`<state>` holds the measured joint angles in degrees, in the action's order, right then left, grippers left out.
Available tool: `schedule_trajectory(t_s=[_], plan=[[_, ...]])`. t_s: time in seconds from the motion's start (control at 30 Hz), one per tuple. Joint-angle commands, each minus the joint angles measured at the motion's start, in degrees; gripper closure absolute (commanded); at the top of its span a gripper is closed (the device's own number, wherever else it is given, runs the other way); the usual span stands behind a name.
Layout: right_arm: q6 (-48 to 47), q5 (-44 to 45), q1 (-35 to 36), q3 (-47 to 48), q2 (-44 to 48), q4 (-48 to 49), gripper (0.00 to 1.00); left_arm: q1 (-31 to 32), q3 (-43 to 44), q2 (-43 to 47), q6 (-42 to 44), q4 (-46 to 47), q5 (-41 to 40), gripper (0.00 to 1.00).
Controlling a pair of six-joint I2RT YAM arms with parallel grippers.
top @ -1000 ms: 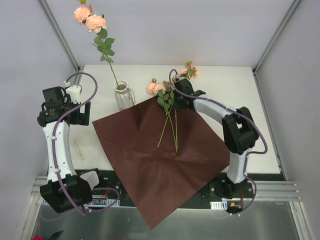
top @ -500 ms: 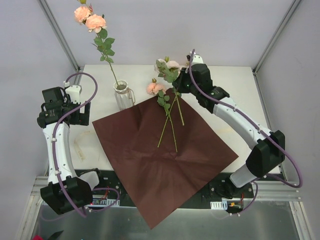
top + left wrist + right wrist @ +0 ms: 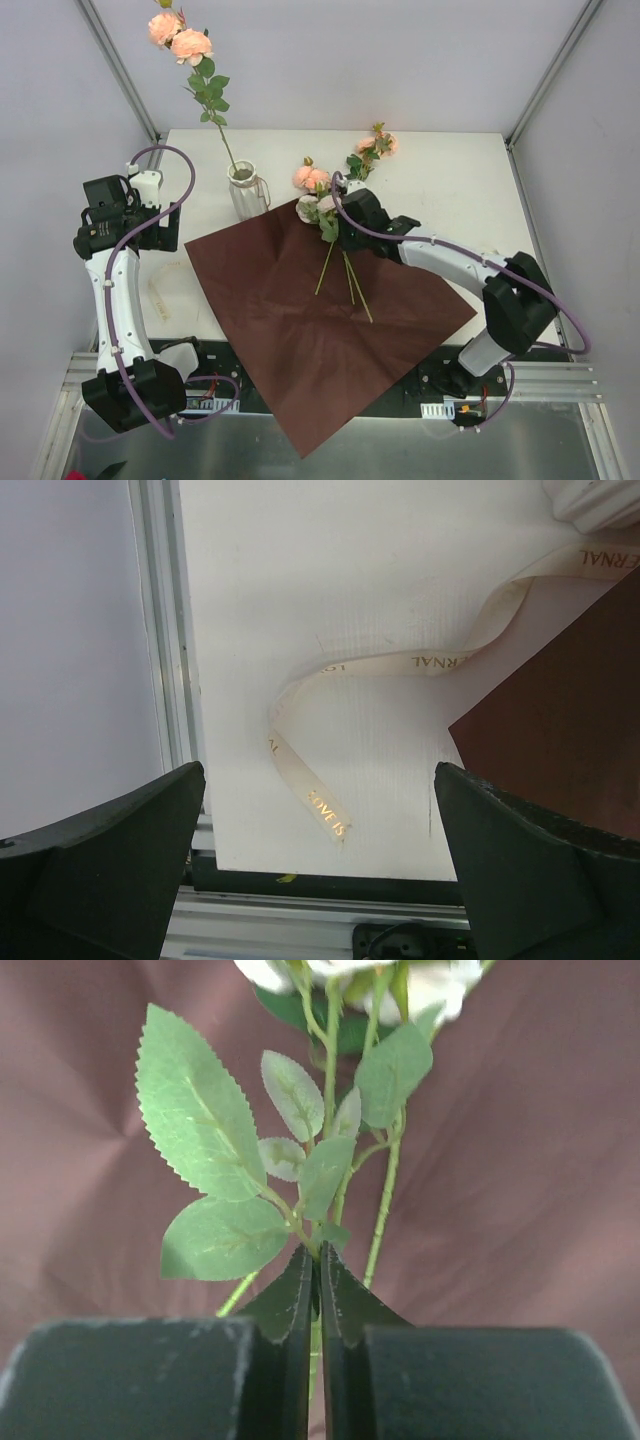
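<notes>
Right pincer clamps rose stem; brown paper, loose stems beneath.

A white table carries a dark maroon sheet of wrapping paper, laid cornerwise, its near corner hanging past the table's near edge. Just beside the sheet's far-left edge stands a ribbed vase. A cream ribbon with gold lettering curls left of the sheet. A peach rose sprig lies near the far edge.
</notes>
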<state>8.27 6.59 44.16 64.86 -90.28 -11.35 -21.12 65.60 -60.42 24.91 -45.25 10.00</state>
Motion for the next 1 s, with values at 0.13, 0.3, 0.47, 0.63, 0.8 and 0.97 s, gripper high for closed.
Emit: schedule_trajectory(t_s=[0.13, 0.3, 0.47, 0.63, 0.8, 0.97], plan=[[-3.44, 2.55, 2.42, -0.44, -4.11, -1.21, 0.31, -0.76, -0.48, 0.83, 0.67, 0.78, 0.46, 0.01], [-5.37, 1.85, 2.51, 2.63, -8.15, -2.88, 0.25, -0.76, -0.48, 0.75, 0.67, 0.87, 0.20, 0.01], [-6.95, 1.32, 2.51, 6.50, -12.54, -5.25, 0.34, -0.85, -0.65, 1.18, 1.11, 0.87, -0.24, 0.01], [-7.04, 0.36, 2.51, 7.39, -14.57, -5.87, 0.45, -1.02, -0.83, 1.10, 1.55, 0.87, -0.42, 0.01], [-6.08, -0.78, 2.51, 5.81, -14.92, -4.99, 0.51, -1.02, -1.09, 0.75, 1.20, 0.96, -0.07, 0.01], [-5.81, -1.75, 2.51, 6.07, -17.03, -4.73, 0.53, -1.11, -0.83, 0.40, 1.11, 1.05, -0.07, 0.01]])
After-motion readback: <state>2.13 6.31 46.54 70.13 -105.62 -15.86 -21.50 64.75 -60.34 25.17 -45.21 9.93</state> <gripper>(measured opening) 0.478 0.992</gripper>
